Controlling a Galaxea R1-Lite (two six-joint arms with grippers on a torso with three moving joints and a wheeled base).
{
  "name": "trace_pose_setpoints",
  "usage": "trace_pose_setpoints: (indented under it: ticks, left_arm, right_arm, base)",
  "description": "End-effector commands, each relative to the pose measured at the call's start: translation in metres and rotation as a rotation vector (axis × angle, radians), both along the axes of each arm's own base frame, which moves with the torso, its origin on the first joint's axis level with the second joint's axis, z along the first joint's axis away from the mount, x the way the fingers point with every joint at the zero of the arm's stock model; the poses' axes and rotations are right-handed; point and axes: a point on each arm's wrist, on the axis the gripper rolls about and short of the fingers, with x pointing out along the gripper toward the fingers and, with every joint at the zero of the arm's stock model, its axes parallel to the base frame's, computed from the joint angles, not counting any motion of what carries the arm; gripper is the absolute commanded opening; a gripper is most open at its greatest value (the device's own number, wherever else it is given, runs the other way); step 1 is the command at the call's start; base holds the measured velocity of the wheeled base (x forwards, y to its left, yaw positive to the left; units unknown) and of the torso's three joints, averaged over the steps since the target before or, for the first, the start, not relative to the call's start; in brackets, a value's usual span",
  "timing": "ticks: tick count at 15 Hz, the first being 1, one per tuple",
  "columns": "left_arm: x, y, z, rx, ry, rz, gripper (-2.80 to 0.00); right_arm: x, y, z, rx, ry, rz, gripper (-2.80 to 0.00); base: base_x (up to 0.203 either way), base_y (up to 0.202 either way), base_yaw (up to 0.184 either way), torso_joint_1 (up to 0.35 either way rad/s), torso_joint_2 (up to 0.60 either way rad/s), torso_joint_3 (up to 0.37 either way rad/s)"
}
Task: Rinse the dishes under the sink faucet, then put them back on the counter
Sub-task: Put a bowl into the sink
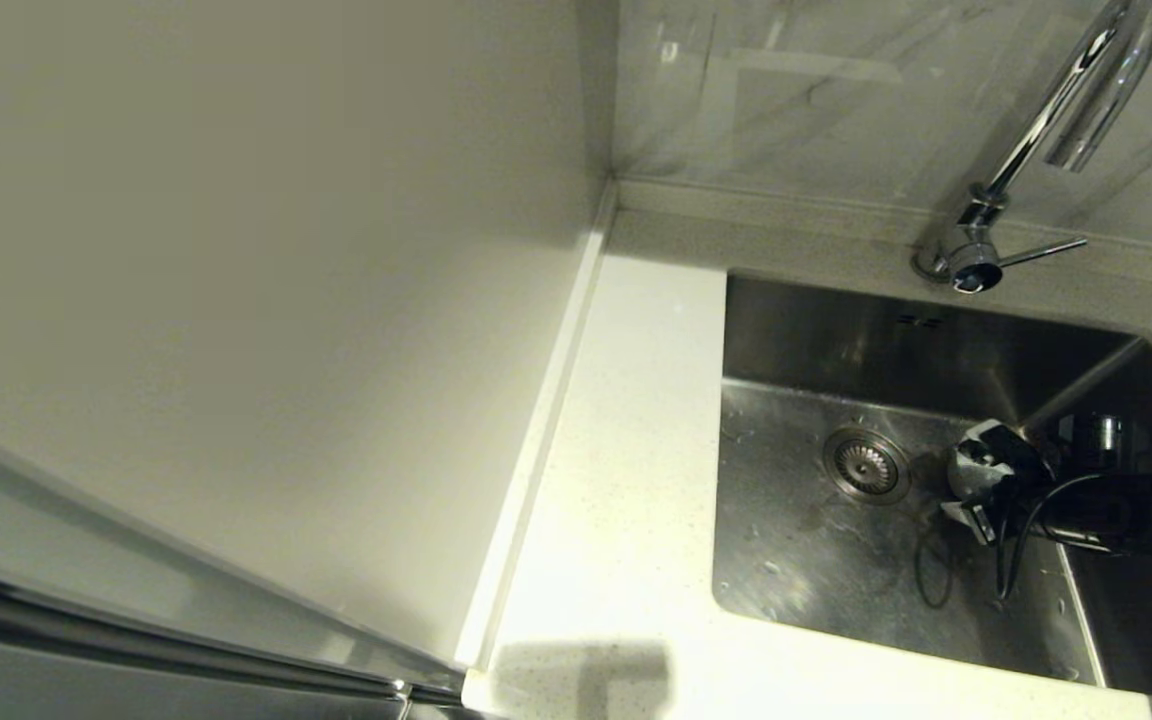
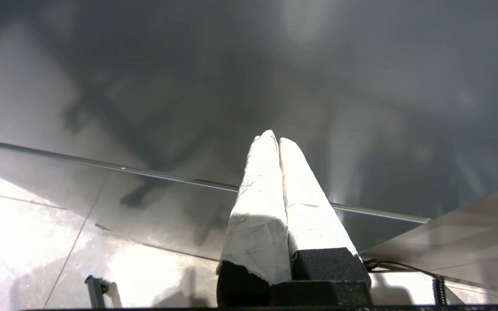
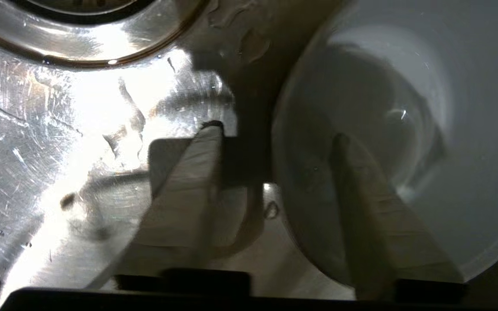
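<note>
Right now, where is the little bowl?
The small pale bowl is down in the sink, right of the drain strainer. The right tool is open across its rim, one finger inside, one outside.

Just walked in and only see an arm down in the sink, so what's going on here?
The right hand is down inside the sink, beside the drain strainer. Its fingers are open and straddle the rim of a pale bowl, one inside it and one outside, letting the bowl go. The faucet shows no running water, though droplets lie on the basin floor. The left hand is shut on nothing, parked away from the sink. No dish shows on the counter.
</note>
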Motion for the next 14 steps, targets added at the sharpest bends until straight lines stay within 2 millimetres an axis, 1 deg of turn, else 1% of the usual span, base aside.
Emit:
trace_pose_setpoints:
  ticks: [1, 3, 5, 6, 8, 9, 11, 13, 14]
  left_arm:
    - [0.0, 0.0, -0.001, 0.0, 0.002, -0.001, -2.8]
    - [0.0, 0.0, -0.001, 0.0, 0.003, -0.001, -2.8]
    - [0.0, 0.0, -0.001, 0.0, 0.003, 0.0, -2.8]
    - [0.0, 0.0, -0.001, 0.0, 0.003, -0.001, -2.8]
    - [0.0, 0.0, -0.001, 0.0, 0.003, -0.001, -2.8]
    - [0.0, 0.0, -0.001, 0.0, 0.003, -0.001, -2.8]
    - [0.0, 0.0, -0.001, 0.0, 0.003, -0.001, -2.8]
    - [0.0, 0.0, -0.001, 0.0, 0.003, 0.0, -2.8]
    - [0.0, 0.0, 0.0, 0.0, 0.001, -0.001, -2.8]
  right_arm:
    - [-0.002, 0.001, 0.013, -0.011, -0.028, 0.004, 0.0]
    - [-0.005, 0.002, 0.024, -0.018, -0.047, 0.006, 0.0]
    - [-0.009, 0.004, 0.041, -0.029, -0.08, 0.008, 0.0]
    - [-0.011, 0.006, 0.053, -0.035, -0.097, 0.008, 0.0]
    - [-0.023, 0.01, 0.086, -0.046, -0.127, 0.007, 0.0]
    - [-0.031, 0.012, 0.106, -0.052, -0.141, 0.004, 0.0]
    - [-0.054, 0.018, 0.147, -0.084, -0.152, -0.036, 0.0]
    - [-0.088, 0.028, 0.185, -0.136, -0.098, -0.128, 0.0]
    - [-0.107, 0.033, 0.2, -0.153, -0.055, -0.166, 0.0]
  base:
    - [0.0, 0.0, 0.0, 0.0, 0.0, 0.0]
    - [0.0, 0.0, 0.0, 0.0, 0.0, 0.0]
    - [0.0, 0.0, 0.0, 0.0, 0.0, 0.0]
    - [0.0, 0.0, 0.0, 0.0, 0.0, 0.0]
    - [0.0, 0.0, 0.0, 0.0, 0.0, 0.0]
    - [0.0, 0.0, 0.0, 0.0, 0.0, 0.0]
    - [0.0, 0.0, 0.0, 0.0, 0.0, 0.0]
    - [0.0, 0.0, 0.0, 0.0, 0.0, 0.0]
    - [0.0, 0.0, 0.0, 0.0, 0.0, 0.0]
